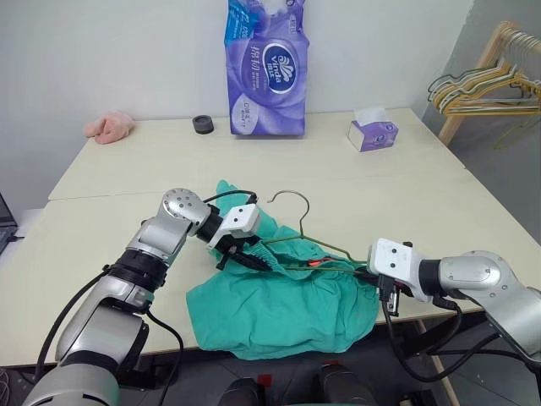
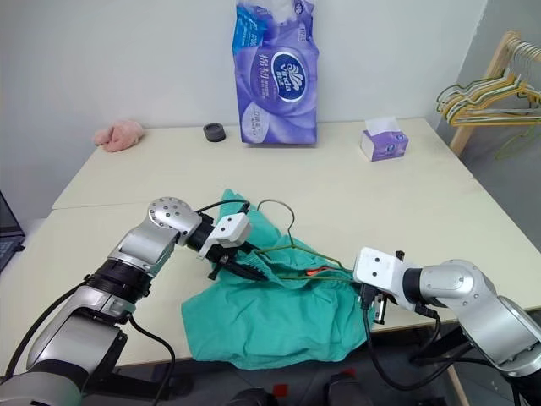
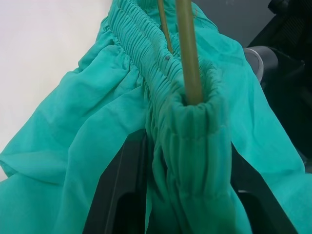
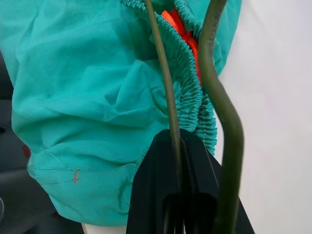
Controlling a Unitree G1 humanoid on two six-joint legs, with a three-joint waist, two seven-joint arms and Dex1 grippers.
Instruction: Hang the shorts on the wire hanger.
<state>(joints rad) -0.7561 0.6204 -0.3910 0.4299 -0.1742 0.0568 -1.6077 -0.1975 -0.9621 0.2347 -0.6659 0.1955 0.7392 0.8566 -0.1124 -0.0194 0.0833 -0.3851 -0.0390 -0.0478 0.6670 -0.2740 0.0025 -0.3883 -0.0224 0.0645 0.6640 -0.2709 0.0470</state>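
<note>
Eye views: shorts [image 1: 279,309] lie at the counter [image 1: 406,186] front edge, hanger [image 1: 297,227] threaded through the waistband, running left-right.

Left wrist: left end effector [image 3: 187,195] grasping waistband.

Right wrist: right end effector [image 4: 183,161] clenched on hanger wire.

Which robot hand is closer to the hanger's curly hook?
Left. The left gripper grips the shorts waistband just below the wire hanger hook; the right gripper pinches the hanger's far corner.

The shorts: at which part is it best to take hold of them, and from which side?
Probably the gathered waistband of the shorts, from the robot's left end. It makes a thick ridge beside the wire hanger, and the left hand already has its fingers on either side of it.
</note>
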